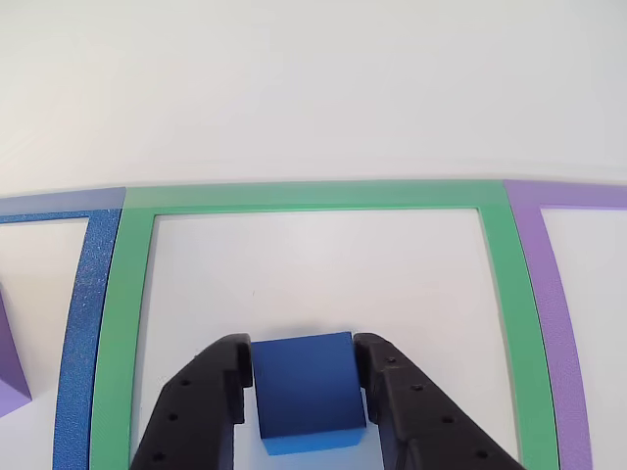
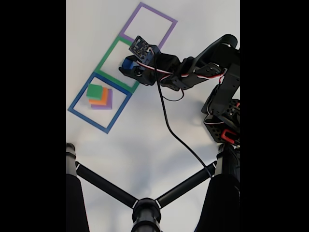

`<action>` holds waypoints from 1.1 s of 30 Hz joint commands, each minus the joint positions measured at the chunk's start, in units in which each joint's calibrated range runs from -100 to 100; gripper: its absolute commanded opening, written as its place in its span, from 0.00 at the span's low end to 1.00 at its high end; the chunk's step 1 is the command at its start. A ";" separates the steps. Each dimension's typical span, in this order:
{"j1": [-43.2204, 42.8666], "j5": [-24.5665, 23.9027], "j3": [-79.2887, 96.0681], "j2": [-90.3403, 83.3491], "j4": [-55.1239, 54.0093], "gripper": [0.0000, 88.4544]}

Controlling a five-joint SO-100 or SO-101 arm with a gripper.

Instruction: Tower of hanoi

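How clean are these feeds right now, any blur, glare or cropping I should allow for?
Other view: even, soft light, blue cube sharp between the jaws, green frame slightly soft at its far edge, table top washed out. Fixed view: black bars on both sides, table bright, the block stack small but its colours readable, dark tripod legs in the foreground.

My pincer [image 1: 308, 392] is clamped on the blue cube [image 1: 308, 384], one black finger [image 1: 211, 401] pressed on each side of it. In the fixed view my arm [image 2: 193, 70] stretches out low from its base toward the green square [image 2: 112, 64], with the pincer [image 2: 129, 66] hanging over that square's near edge.
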 commanded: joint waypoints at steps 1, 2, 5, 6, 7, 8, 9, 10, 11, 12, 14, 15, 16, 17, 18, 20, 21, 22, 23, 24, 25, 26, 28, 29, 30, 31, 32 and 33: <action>-0.31 0.20 -0.85 -1.61 -0.01 0.06; -0.31 0.20 -0.85 -1.77 0.31 0.05; -0.31 0.20 -0.76 -2.58 1.28 0.03; -0.39 0.20 -0.76 -2.90 1.61 0.03; -0.39 0.20 -0.76 -3.38 2.01 0.02; -0.46 0.20 -0.76 -3.94 2.58 0.02; -0.46 0.20 -0.76 -4.82 3.55 0.02; -0.46 0.20 -0.85 -5.78 4.60 0.02; -0.39 0.20 -0.85 -7.22 6.30 0.02; -0.39 0.20 -1.13 -8.91 8.33 0.02; -0.39 0.20 -2.22 -13.87 15.12 0.01; -0.46 0.20 -3.31 -17.00 19.98 0.01; -0.46 0.20 -4.76 -19.88 25.16 0.01; -0.54 0.20 -6.94 -23.41 31.96 0.01; -0.69 0.20 -9.30 -26.05 37.63 0.01; -1.30 0.20 -15.85 -30.86 50.90 0.01; -1.61 0.20 -18.94 -32.62 56.65 0.01; -2.06 0.20 -22.48 -34.47 62.72 0.01; -2.60 0.20 -25.75 -35.91 68.30 0.01; -3.13 0.20 -29.93 -36.95 74.13 0.01; -3.74 0.20 -33.93 -37.59 78.98 0.01; -4.35 0.20 -38.84 -37.91 84.73 0.01; -5.42 -4.03 -48.83 -37.99 95.74 0.01; -5.95 -6.05 -53.19 -37.83 100.19 0.01; -6.49 -7.52 -58.28 -37.43 105.13 0.01; -7.02 -9.00 -62.19 -37.11 108.69 0.01; -7.71 -10.65 -66.19 -36.55 112.33 0.01; -8.24 -12.12 -69.10 -36.15 114.76 0.01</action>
